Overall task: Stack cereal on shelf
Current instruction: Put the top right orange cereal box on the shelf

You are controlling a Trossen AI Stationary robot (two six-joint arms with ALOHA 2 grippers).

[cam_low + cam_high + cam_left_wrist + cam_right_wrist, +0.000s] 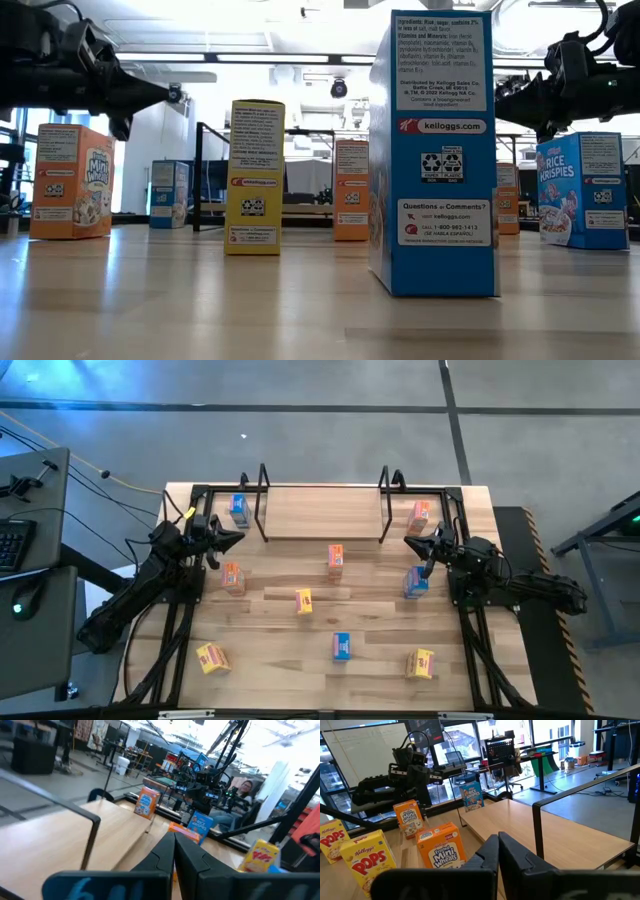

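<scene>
The left gripper (238,537) hovers with jaws pressed together on nothing; a small blue cereal box (238,509) stands just beyond its tips and an orange cereal box (232,577) just on the near side of them. Ahead lies the light wooden shelf with black wire end frames (322,512), bare. The right gripper (410,540), jaws likewise together and empty, has another blue box (415,582) just beside it.
</scene>
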